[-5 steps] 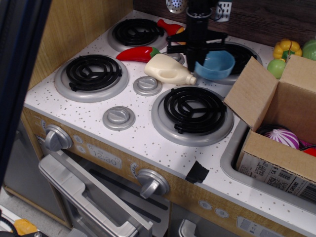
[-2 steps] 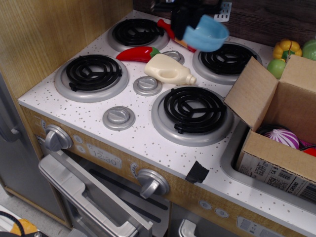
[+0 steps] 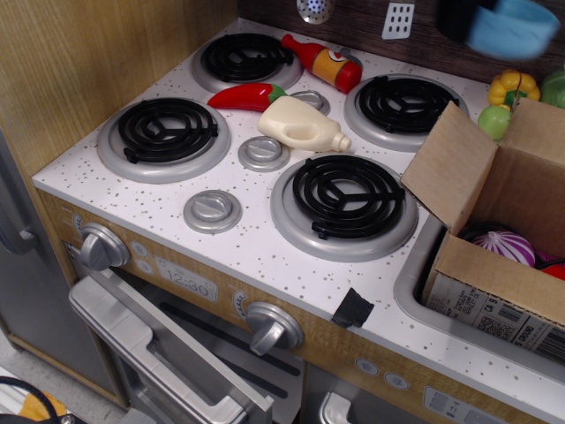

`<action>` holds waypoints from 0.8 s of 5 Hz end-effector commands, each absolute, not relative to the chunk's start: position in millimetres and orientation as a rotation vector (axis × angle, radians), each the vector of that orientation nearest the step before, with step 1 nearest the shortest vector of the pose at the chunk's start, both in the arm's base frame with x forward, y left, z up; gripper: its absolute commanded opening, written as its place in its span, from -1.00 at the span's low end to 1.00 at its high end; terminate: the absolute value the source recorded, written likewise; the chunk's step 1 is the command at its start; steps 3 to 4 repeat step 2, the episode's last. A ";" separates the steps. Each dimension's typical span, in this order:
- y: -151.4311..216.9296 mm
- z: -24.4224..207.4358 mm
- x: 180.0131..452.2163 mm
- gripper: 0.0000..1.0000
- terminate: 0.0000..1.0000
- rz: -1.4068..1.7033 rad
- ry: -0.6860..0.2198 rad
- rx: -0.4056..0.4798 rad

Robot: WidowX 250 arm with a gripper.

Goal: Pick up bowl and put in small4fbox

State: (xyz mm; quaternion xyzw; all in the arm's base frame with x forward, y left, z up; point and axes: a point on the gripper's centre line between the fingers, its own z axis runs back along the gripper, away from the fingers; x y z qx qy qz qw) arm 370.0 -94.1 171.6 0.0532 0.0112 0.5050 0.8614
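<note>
The bowl (image 3: 513,26), light blue and blurred, hangs in the air at the top right edge of the view, clear of the counter (image 3: 256,238). The tool (image 3: 461,18) is a dark blurred shape touching the bowl's left side; whether its jaws clamp the rim cannot be told. Below and slightly right sits the small4fbox (image 3: 494,221), flaps open, a purple-striped toy (image 3: 505,246) inside. A cream bottle (image 3: 302,124) and a red pepper (image 3: 247,96) lie among the burners.
</note>
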 end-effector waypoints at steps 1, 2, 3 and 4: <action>-135.6 184.1 343.2 -1.00 -1.00 1.163 -0.013 0.081; -138.6 176.2 334.3 -1.00 1.00 1.141 -0.016 0.051; -138.6 176.2 334.3 -1.00 1.00 1.141 -0.016 0.051; -138.6 176.2 334.3 -1.00 1.00 1.141 -0.016 0.051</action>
